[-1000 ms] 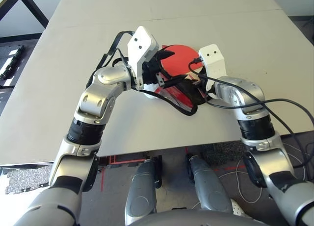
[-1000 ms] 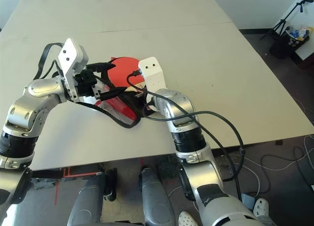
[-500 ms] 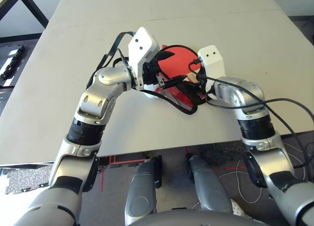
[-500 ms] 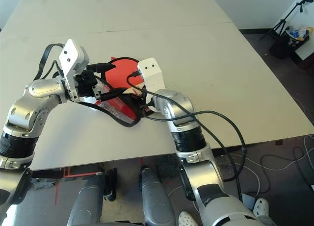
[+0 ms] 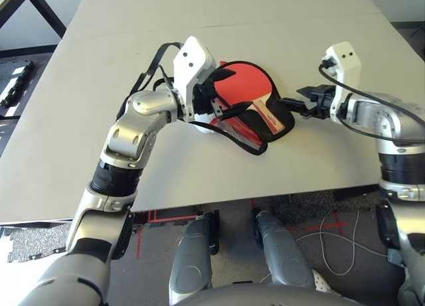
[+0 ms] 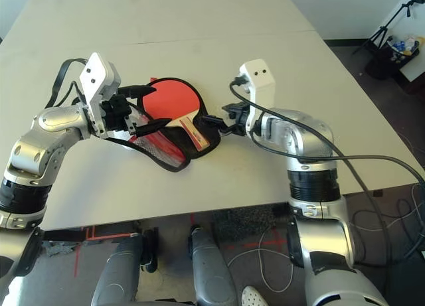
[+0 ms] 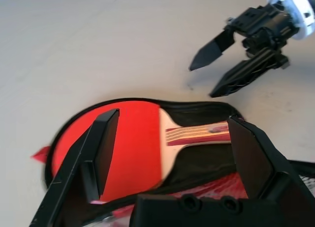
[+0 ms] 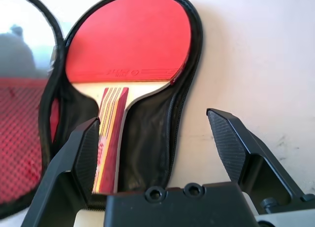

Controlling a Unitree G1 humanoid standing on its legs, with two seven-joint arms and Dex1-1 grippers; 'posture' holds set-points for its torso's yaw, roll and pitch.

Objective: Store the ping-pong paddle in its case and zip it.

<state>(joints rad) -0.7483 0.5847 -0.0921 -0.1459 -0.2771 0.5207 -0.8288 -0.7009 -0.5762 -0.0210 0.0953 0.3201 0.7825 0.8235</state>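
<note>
**Rubber, wood, fabric and matt plastic**

The ping-pong paddle (image 8: 129, 40) showed smooth matt red rubber and a striped pale wooden handle. The case (image 8: 157, 138) was black cloth with red mesh at 9 o'clock. The desk (image 5: 99, 47) looked matt, smooth beige.

You look down from the head over both forearms at the table (image 5: 80, 120). Each wrist camera sits close and low, facing inward across the open case (image 8: 167, 133) with the ping-pong paddle (image 8: 128, 40), which all views share.

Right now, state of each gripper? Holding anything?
Left gripper: open, fingers over the ping-pong paddle lying in the case.
Right gripper: open, empty, beside the case.
</note>
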